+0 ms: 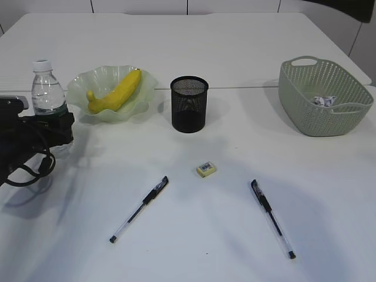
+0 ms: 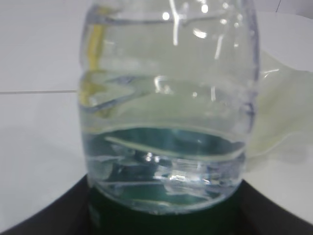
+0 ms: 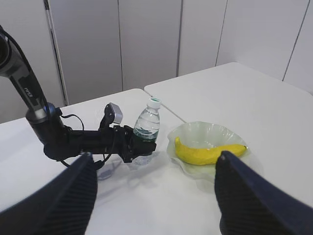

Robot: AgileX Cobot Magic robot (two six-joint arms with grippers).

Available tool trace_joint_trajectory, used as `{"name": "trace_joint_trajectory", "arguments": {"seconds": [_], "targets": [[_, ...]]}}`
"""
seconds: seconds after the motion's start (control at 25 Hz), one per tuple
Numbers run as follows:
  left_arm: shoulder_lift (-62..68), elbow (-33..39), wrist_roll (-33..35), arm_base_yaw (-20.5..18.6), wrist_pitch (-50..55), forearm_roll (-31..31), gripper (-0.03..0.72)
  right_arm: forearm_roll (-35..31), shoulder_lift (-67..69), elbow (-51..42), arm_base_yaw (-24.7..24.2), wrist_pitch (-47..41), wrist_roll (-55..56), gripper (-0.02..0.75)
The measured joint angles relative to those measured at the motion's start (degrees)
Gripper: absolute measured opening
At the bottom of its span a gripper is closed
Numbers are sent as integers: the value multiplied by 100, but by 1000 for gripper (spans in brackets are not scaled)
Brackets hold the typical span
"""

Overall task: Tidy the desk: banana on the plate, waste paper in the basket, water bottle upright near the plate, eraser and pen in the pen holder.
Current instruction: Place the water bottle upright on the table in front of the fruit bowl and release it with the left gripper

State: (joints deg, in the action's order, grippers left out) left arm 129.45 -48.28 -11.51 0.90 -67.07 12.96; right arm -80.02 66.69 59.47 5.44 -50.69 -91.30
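The water bottle [image 1: 47,88] stands upright just left of the pale green plate [image 1: 147,82], which holds the banana [image 1: 120,91]. My left gripper [image 1: 56,132] is closed around the bottle's lower part; the bottle fills the left wrist view [image 2: 166,98]. The right wrist view shows the bottle [image 3: 146,122], the left gripper [image 3: 142,147], the plate [image 3: 195,128] and the banana [image 3: 210,152]. My right gripper [image 3: 155,161] is open and empty, high above the table. The eraser [image 1: 206,169] and two pens [image 1: 140,208] [image 1: 272,217] lie on the table in front of the black mesh pen holder [image 1: 188,104].
A grey-green basket [image 1: 305,117] stands at the back right with crumpled waste paper [image 1: 324,101] inside. The left arm and its cables lie along the table's left edge. The right arm is mostly outside the exterior view.
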Motion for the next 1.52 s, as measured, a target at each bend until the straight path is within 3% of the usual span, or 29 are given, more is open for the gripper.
{"name": "trace_joint_trajectory", "arguments": {"seconds": [0.32, 0.68, 1.2, 1.52], "targets": [[28, 94, 0, 0, -138, 0, 431, 0, 0, 0, 0, 0, 13, 554], [423, 200, 0, 0, -107, 23, 544, 0, 0, 0, 0, 0, 24, 554], [169, 264, 0, 0, 71, 148, 584, 0, 0, 0, 0, 0, 24, 554], [-593, 806, 0, 0, 93, 148, 593, 0, 0, 0, 0, 0, 24, 554]]}}
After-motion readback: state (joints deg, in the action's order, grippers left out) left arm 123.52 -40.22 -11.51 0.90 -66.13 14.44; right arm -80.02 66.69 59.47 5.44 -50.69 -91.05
